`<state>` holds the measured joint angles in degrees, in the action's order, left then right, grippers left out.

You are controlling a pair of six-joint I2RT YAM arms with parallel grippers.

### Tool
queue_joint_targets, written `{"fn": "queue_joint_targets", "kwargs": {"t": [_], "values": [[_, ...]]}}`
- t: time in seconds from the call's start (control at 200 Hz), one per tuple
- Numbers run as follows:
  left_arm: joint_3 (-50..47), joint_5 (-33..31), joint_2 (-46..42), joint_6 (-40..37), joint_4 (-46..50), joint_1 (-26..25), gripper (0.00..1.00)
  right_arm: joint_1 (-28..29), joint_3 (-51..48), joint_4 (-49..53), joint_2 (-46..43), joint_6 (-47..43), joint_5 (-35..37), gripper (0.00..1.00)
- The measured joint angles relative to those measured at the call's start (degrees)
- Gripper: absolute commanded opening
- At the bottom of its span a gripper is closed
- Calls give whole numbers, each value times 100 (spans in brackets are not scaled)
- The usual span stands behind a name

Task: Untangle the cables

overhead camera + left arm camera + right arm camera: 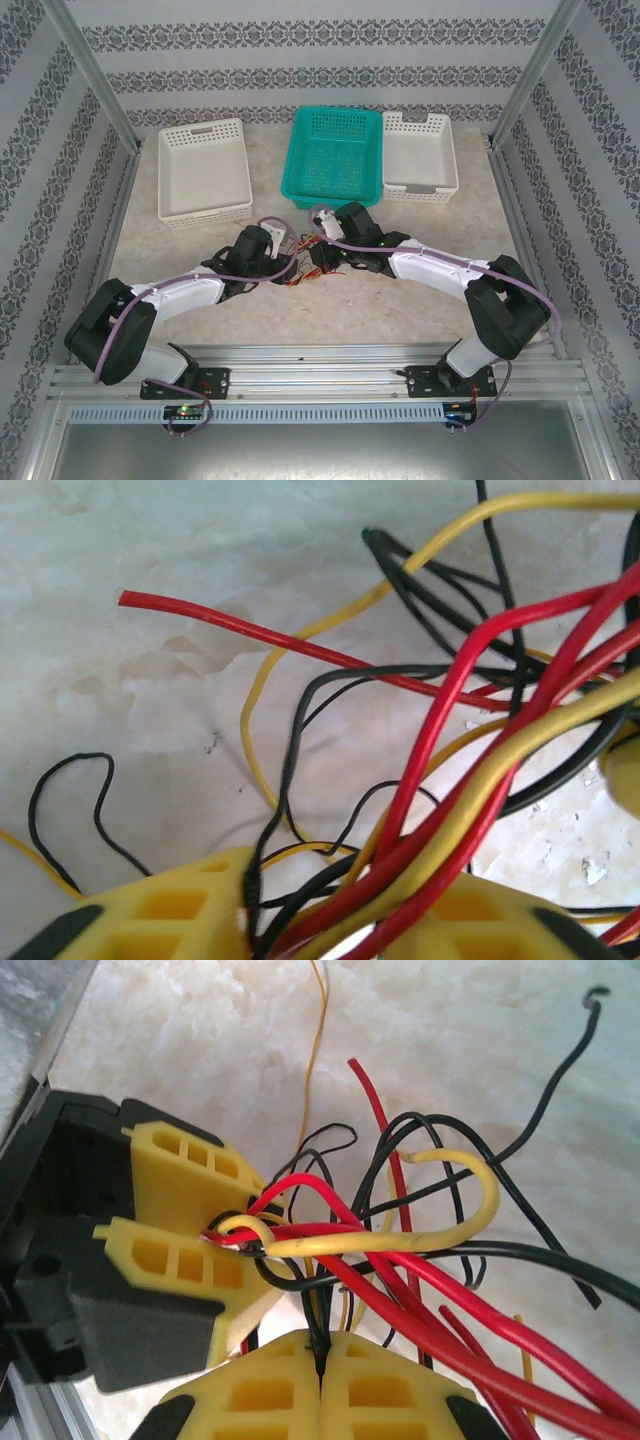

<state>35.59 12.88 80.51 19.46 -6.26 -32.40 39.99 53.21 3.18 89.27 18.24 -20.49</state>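
Right wrist view: the left gripper is closing around a tangle of red, yellow and black cables low over the marbled table, while the right gripper nips one black strand, apparently bracing to draw it free of the knot.

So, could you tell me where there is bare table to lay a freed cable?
Free: the marble between the right arm and the small white basket; between the large white basket and the left arm; the near strip by the rail. Crowded: before the teal basket, where the left end effector and right end effector work on the cables.
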Motion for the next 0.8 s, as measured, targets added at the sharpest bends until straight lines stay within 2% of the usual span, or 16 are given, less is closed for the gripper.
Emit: {"fn": "queue_joint_targets", "kwargs": {"t": [0.11, 0.22, 0.39, 0.47, 0.595, 0.704, 0.804], "values": [[-35, 7, -2, 2, -4, 2, 19, 0, 0, 2, -52, 0, -11, 0], [-85, 46, -81, 33, -26, 2, 0, 0, -11, -2, -107, 2, -22, 0], [-225, 61, -365, 122, -131, -9, 0, 2, -103, 4, -323, 44, -26, 0], [-313, 61, -531, 219, -223, -11, 0, 4, -162, 15, -455, 48, -26, 9], [-466, -42, -774, 450, -264, -9, 0, 0, -243, 44, -678, 129, -35, 38], [-623, -160, -876, 691, -258, -9, 0, 0, -293, 74, -929, 131, -17, 54], [-719, -245, -970, 909, -247, -9, 0, 0, -310, 111, -1165, 168, -15, 64]]}}
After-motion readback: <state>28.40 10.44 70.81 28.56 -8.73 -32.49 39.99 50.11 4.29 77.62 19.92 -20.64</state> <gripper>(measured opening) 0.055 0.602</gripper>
